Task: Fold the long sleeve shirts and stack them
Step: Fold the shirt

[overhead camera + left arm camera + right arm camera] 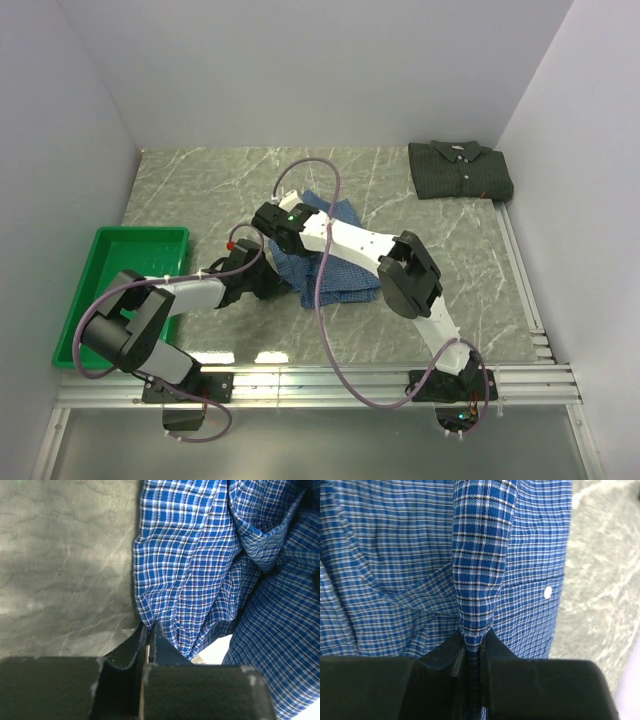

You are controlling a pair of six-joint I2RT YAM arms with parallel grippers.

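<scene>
The blue checked shirt (335, 265) lies crumpled in the middle of the marble table. My right gripper (291, 243) stands over its left part, shut on a raised ridge of the blue cloth (480, 555), which runs down between the fingers (474, 636). A white button (548, 592) shows on the cloth to the right. My left gripper (268, 287) is low at the shirt's left edge. Its jaws (148, 630) are shut, with the hem of the blue shirt (190, 555) pinched at their tips. The dark green-charcoal shirt (460, 170) lies folded at the back right corner.
A green plastic tray (120, 290) sits at the left edge of the table, just beside the left arm. White walls close in the back and both sides. A metal rail (380, 380) runs along the near edge, and a purple cable (322, 290) loops over the shirt.
</scene>
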